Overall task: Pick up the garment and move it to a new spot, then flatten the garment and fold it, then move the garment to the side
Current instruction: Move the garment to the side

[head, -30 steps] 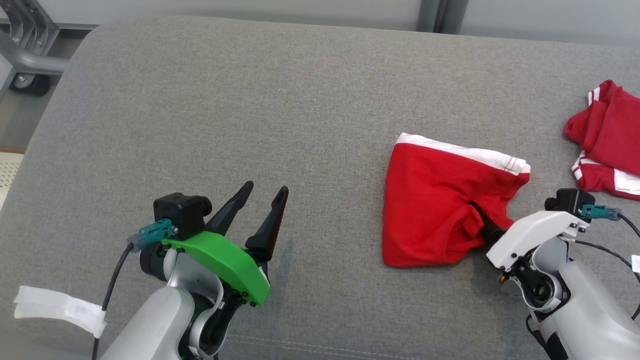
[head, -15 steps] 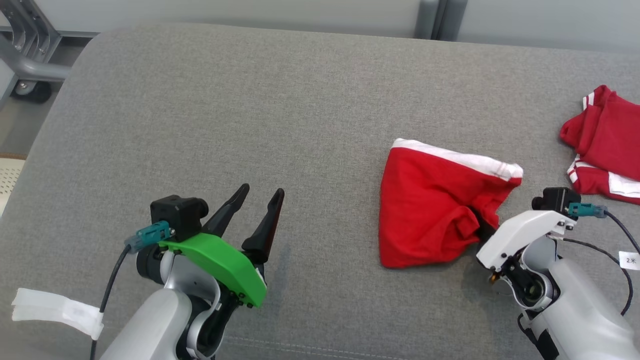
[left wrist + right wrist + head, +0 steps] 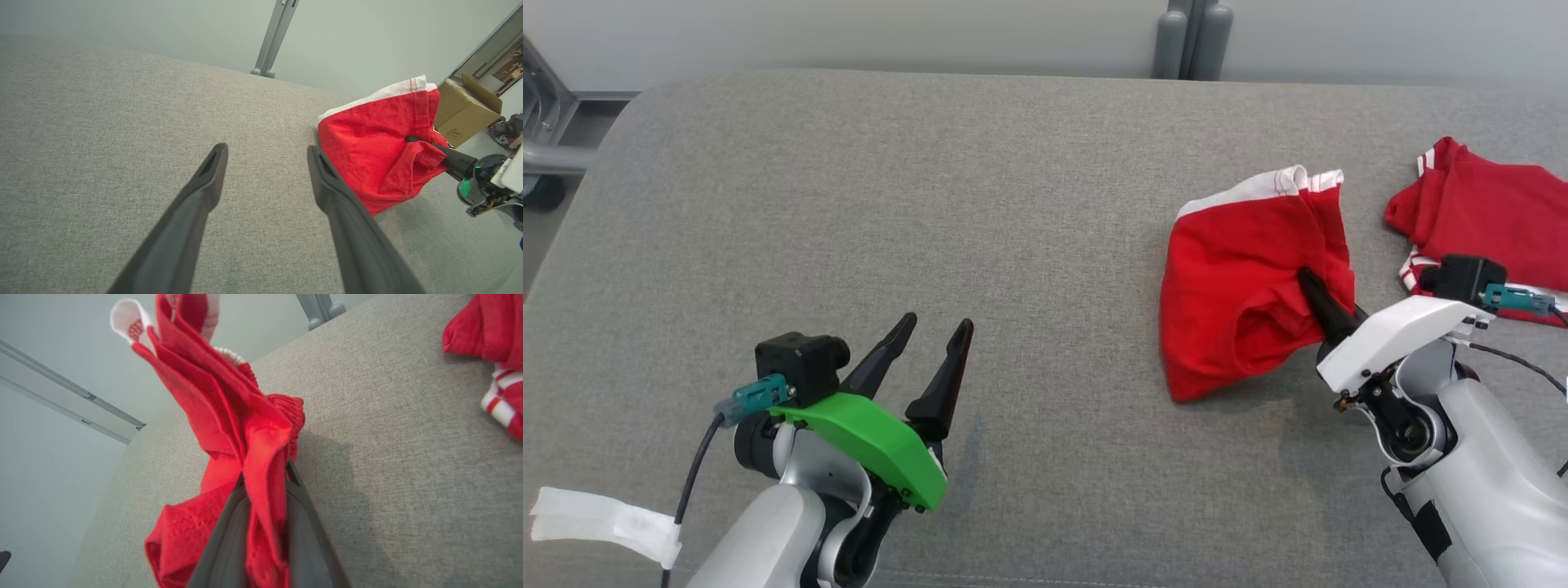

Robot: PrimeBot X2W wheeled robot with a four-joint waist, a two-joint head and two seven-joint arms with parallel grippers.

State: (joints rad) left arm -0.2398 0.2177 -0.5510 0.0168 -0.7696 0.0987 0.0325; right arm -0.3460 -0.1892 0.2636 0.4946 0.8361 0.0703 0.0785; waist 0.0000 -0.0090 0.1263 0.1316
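Over grey cushion (image 3: 1013, 204) the garment (image 3: 1233, 269) is being pinched by the right gripper (image 3: 1307, 282), well right of the spread left gripper (image 3: 935, 322).

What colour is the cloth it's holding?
The garment is red with a white band; left wrist view.

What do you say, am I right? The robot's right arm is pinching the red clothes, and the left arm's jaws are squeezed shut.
Not quite. The jaws of the left gripper stand wide open, not shut, as the left wrist view shows. The rest is right: the right gripper is pinching the red garment.
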